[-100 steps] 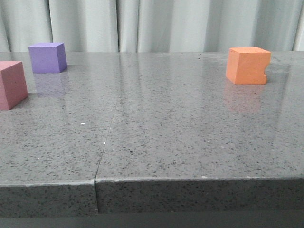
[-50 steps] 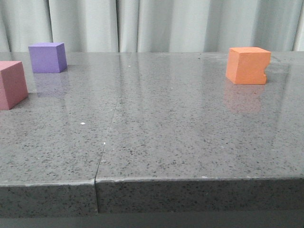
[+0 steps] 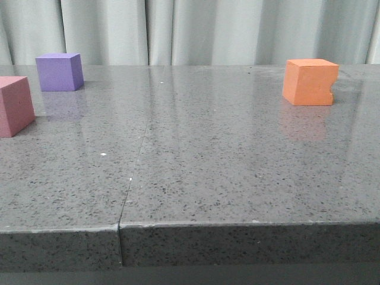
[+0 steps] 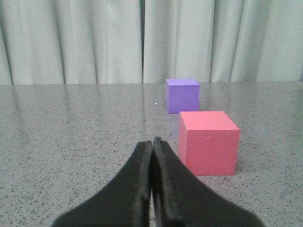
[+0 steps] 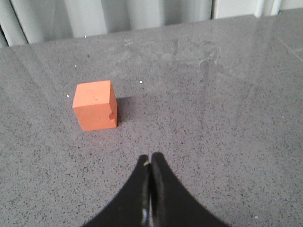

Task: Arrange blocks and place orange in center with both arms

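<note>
Nothing has shifted since earlier. Orange cube (image 5: 95,104) is seen at 11 o'clock from right gripper (image 5: 150,163), pinched closed, empty; left gripper (image 4: 152,144) likewise closed, empty.

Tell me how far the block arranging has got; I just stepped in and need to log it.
Nothing looks done. The orange block sits far right on the table, the purple block and pink-red block far left, apart. Nothing is in hand: the left gripper and right gripper are shut and empty. All of it remains: lining the blocks up with orange in the middle.
</note>
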Controlling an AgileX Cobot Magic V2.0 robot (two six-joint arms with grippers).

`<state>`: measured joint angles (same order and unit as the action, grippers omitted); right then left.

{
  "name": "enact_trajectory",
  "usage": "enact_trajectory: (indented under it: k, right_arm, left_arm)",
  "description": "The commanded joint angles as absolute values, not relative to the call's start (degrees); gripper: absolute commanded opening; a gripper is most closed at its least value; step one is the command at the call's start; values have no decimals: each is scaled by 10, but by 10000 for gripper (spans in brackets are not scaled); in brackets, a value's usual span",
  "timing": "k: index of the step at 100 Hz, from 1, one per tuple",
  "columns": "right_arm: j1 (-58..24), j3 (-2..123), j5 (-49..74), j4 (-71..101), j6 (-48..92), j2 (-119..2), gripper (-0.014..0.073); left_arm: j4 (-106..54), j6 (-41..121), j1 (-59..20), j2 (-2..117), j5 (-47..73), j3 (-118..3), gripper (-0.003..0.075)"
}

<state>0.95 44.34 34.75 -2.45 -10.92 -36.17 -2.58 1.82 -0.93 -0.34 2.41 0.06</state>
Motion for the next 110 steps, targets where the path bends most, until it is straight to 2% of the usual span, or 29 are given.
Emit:
enact_trajectory:
  k: [1, 10, 20, 39, 46, 51, 83, 110]
  right_arm:
    - [13, 487, 343, -30, -102, -396, -64]
    - [13, 506, 371, -30, -102, -424, -27]
    - [13, 521, 384, -30, -102, -448, 80]
    - [13, 535, 382, -26, -102, -474, 430]
    - [13, 539, 383, -26, -92, -484, 527]
    - [12, 543, 385, -26, -71, -490, 566]
    - [5, 618, 447, 29, -53, -549, 577]
    - [-41, 726, 537, 32, -53, -638, 571]
  left_arm:
    - [-28, 18, -9, -19, -21, 23, -20]
    - [-28, 18, -9, -19, -21, 23, -20]
    - [-28, 18, -9, -19, -21, 23, -20]
    - [-28, 18, -9, -19, -21, 23, -20]
    - [-28, 18, -9, -19, -21, 23, -20]
    - [-28, 18, -9, -19, -21, 23, -20]
    - [-28, 18, -9, -19, -21, 23, -20]
    - [-28, 18, -9, -19, -21, 23, -20]
